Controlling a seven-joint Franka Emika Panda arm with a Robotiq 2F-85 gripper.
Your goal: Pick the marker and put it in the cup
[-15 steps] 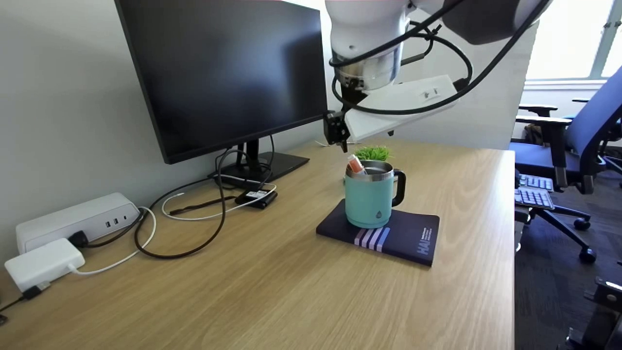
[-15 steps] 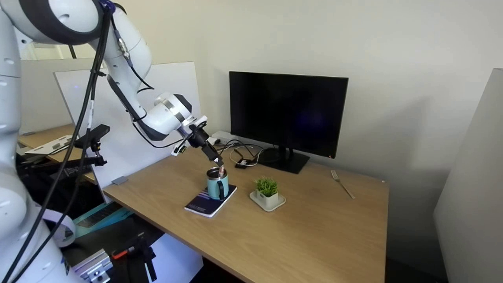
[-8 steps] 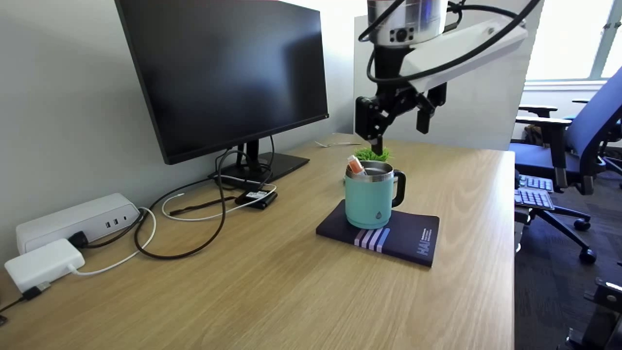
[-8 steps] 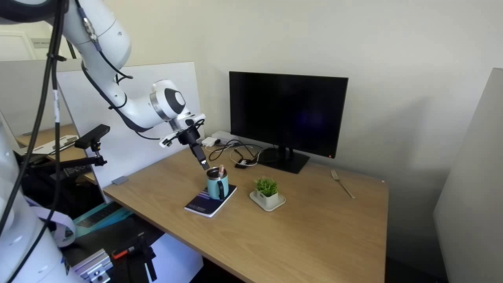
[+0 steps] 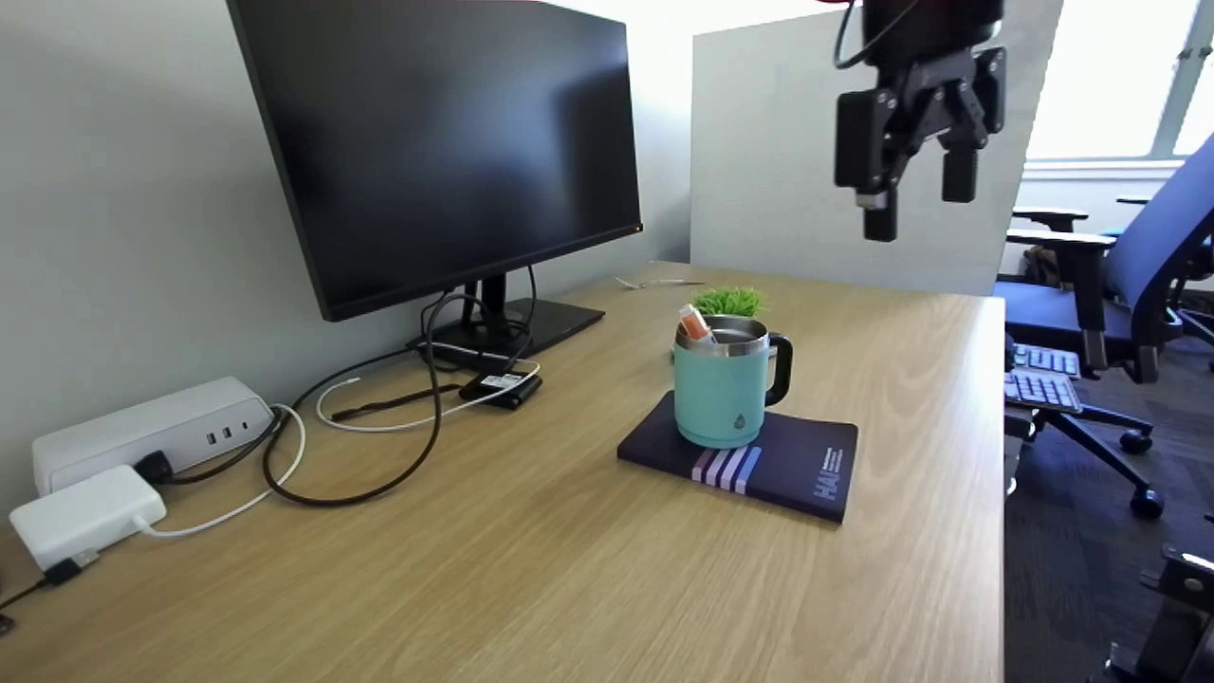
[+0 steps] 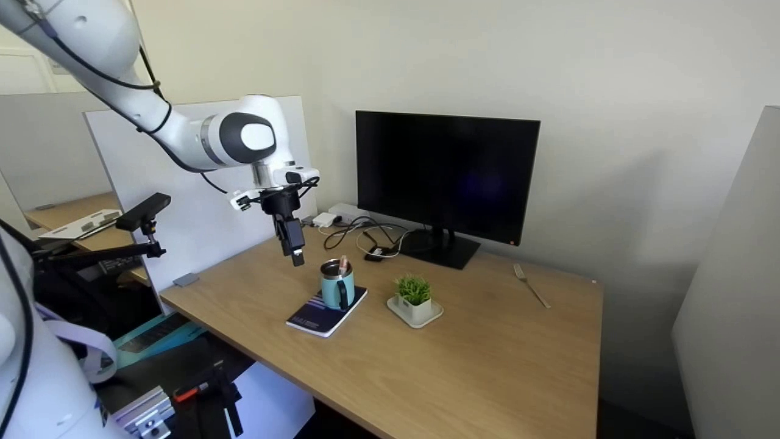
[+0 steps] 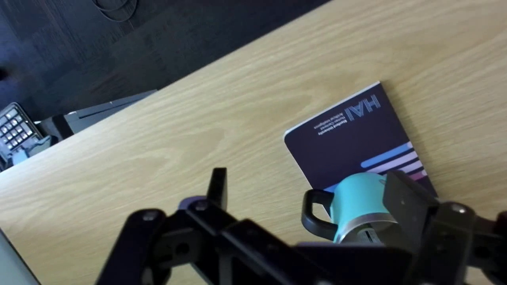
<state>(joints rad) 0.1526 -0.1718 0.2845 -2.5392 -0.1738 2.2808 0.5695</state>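
- As I judge it, your placing step looks done: the short, thin orange-and-white marker pen (image 5: 696, 323) sits tilted inside the round, metal-rimmed teal mug (image 5: 718, 398), its end poking above the rim in both exterior views.
- The mug stands upright on the flat, dark, striped notebook (image 5: 789, 453), which lies on the pale wooden desk (image 5: 474, 569).
- Your black two-fingered gripper (image 5: 920, 202) is released — fingers spread, nothing between them — and hangs above the desk, apart from both mug and marker.
- So the step in hand is likely the clearing away, not another grasp.
- Next, take the gripper up and off with its fingers wide; a low sweep over the mug could clip the marker's raised end and tip it.
- Give room, too, to the small potted green plant (image 6: 413, 289) near the mug and to the wide black monitor (image 6: 446, 177).
- The tilt seems fine as it is; no straightening called for.
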